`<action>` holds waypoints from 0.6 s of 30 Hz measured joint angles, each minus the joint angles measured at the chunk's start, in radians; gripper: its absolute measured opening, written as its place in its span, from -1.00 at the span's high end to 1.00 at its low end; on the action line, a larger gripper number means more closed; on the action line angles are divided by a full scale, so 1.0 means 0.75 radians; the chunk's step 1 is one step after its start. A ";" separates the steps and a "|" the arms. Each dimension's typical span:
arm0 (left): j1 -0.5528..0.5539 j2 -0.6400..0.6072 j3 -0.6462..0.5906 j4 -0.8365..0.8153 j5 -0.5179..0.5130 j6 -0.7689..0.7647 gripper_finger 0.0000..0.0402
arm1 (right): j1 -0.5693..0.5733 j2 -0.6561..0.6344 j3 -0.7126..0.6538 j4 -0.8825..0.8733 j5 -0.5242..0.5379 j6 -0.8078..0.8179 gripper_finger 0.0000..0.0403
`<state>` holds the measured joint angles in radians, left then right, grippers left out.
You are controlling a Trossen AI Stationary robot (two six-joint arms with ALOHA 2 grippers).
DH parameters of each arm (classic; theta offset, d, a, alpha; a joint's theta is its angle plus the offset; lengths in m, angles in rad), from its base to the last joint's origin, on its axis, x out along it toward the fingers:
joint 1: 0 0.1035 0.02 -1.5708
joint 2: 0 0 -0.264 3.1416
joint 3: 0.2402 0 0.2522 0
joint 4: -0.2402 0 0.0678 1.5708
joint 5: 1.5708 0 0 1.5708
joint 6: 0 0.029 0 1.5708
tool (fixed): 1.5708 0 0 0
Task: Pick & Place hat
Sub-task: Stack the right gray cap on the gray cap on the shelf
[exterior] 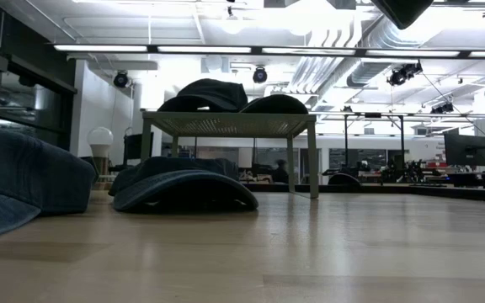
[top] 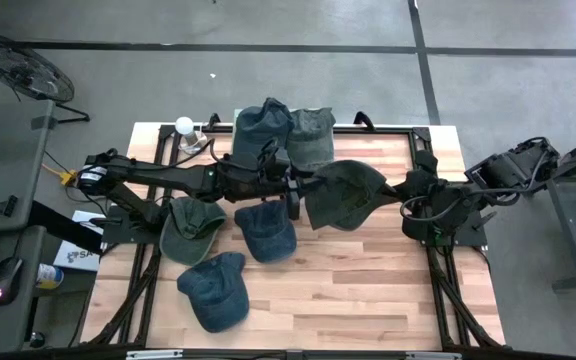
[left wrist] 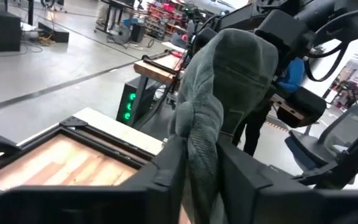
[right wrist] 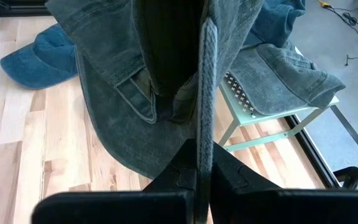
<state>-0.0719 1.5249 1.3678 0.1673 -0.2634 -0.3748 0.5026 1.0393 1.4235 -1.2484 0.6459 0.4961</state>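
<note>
A dark green cap (top: 344, 194) hangs over the middle of the table, held between both grippers. My left gripper (top: 302, 197) is shut on its left side and my right gripper (top: 396, 196) is shut on its right side. On the table lie a green cap (top: 189, 228), a blue cap (top: 265, 229) and another blue cap (top: 215, 290), each resting on its brim and rim. At the far edge stands a small mesh rack (exterior: 230, 124) with two caps (top: 264, 124) (top: 311, 130) on top. Neither gripper shows in the low view. My left gripper (left wrist: 201, 158) pinches a bunched fold of the cap's cloth (left wrist: 199, 134) between its two fingers, coming level from the table's left. The cap stands clear of the table beyond the fingers. My right gripper (right wrist: 204, 158) pinches a thin stitched edge of the cap (right wrist: 208, 93), seen edge-on, between its two fingers, coming from the table's right. The cap's hollow inside (right wrist: 160, 68) faces this wrist camera, and the cap hangs clear of the boards.
A white light bulb (top: 185, 127) stands at the far left beside the rack. The table has a raised dark frame (top: 423, 135) around its edge. Bare boards lie at the near right (top: 368, 290). A person (left wrist: 257, 134) stands beyond the table's right side.
</note>
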 joint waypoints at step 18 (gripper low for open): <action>0.000 0.001 0.000 -0.019 -0.005 0.049 0.99 | 0.000 0.000 0.000 0.001 0.002 0.035 0.79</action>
<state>-0.0719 1.5253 1.3678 0.1528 -0.2672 -0.3382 0.5026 1.0393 1.4235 -1.2473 0.6472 0.5226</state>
